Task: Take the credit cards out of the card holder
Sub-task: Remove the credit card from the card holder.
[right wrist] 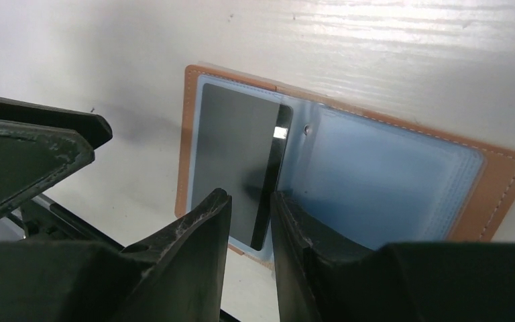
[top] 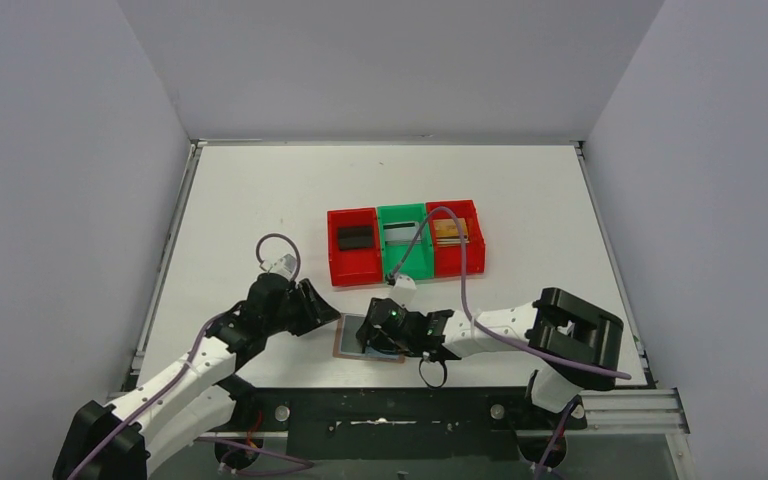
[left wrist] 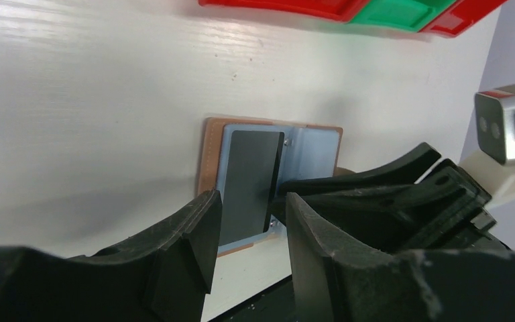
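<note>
The tan card holder (top: 350, 336) lies open on the table near the front edge, its blue lining up (right wrist: 389, 174). A black credit card (right wrist: 231, 154) rests on its left page (left wrist: 224, 141), the card's right edge tilted up. My right gripper (right wrist: 249, 198) stands open a narrow way, its tips either side of that raised edge. In the left wrist view the right gripper's fingers (left wrist: 375, 181) touch the card (left wrist: 251, 174) from the right. My left gripper (left wrist: 251, 201) is open and holds nothing, just left of the holder (top: 332, 312).
Three joined bins stand behind the holder: a red one (top: 336, 262) with a black card (top: 353, 237), a green one (top: 422, 260) with a silver card (top: 398, 232), a red one (top: 477, 250) with a gold card (top: 450, 232). The table's front edge is close.
</note>
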